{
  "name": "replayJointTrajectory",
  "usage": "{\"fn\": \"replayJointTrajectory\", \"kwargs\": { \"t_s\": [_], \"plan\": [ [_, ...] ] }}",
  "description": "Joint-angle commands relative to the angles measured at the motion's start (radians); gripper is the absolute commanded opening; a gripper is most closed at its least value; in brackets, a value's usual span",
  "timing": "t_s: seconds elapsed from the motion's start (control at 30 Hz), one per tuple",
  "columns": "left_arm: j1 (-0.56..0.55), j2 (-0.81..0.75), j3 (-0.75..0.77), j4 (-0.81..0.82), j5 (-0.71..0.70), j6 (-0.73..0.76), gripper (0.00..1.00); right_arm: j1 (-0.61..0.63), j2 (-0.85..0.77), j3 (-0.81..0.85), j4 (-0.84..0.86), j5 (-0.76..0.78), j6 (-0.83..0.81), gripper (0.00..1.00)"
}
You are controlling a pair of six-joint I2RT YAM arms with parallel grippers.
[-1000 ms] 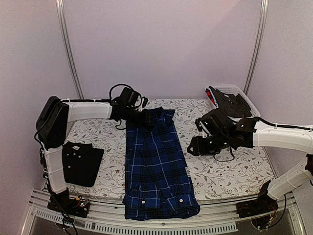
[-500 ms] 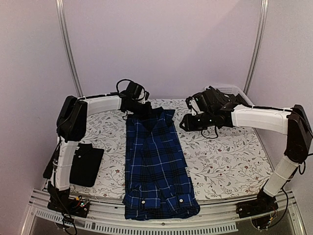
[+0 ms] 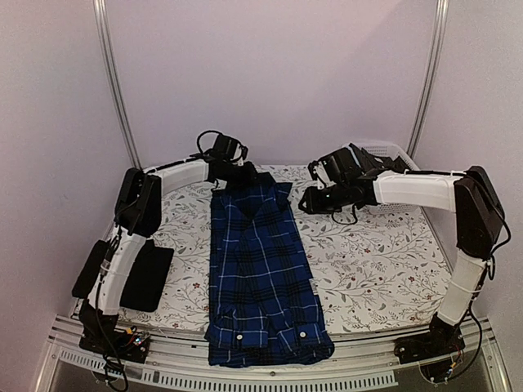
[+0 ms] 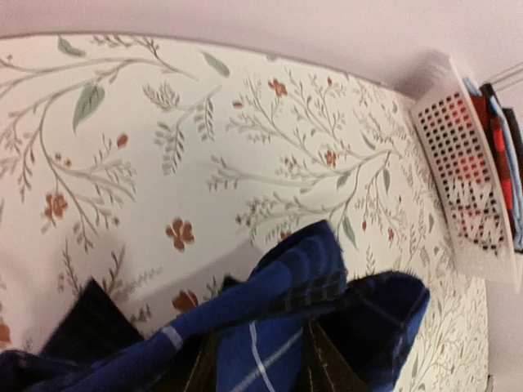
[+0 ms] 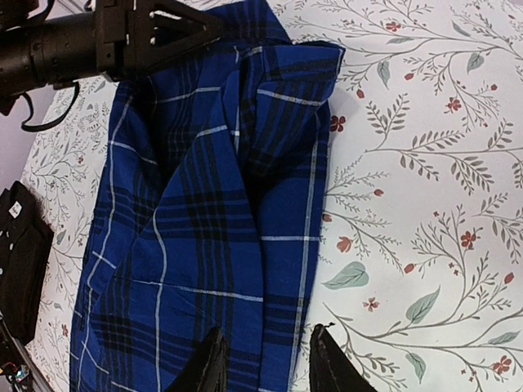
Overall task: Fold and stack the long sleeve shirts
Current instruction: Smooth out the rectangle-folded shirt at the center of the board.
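The blue plaid shirt [image 3: 257,269] lies lengthwise down the middle of the table, collar at the far end and cuffs at the near edge. My left gripper [image 3: 245,174] is at the collar's left side. In the left wrist view its jaws [image 4: 261,363] stand apart, with collar cloth [image 4: 286,278] between them and draped over the tips. My right gripper [image 3: 313,202] hovers open just right of the collar, above the shirt's right edge [image 5: 306,269], holding nothing. The black shirt [image 3: 147,273] lies folded at the near left, also visible in the right wrist view [image 5: 20,245].
A white lattice basket [image 3: 384,147] with dark and red clothes stands at the back right corner and shows in the left wrist view [image 4: 466,180]. A flowered cloth [image 3: 376,269] covers the table. The shirt's hem overhangs the near rail [image 3: 270,371].
The right arm swung from the table's middle right back to the collar, its jaws narrowing. The left gripper slid further back along the collar.
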Motion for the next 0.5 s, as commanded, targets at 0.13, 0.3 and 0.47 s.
{"fn": "replayJointTrajectory", "kwargs": {
  "t_s": [0.13, 0.3, 0.47],
  "plan": [
    [0.118, 0.248, 0.28, 0.121, 0.167, -0.164, 0.37, -0.031, 0.148, 0.175, 0.04, -0.068, -0.04, 0.34],
    [0.126, 0.19, 0.251, 0.163, 0.19, -0.142, 0.42, -0.033, 0.265, 0.299, 0.035, -0.097, -0.07, 0.35],
    [0.116, 0.033, 0.127, 0.182, 0.155, -0.073, 0.49, -0.068, 0.376, 0.414, 0.03, -0.12, -0.066, 0.3]
  ]
}}
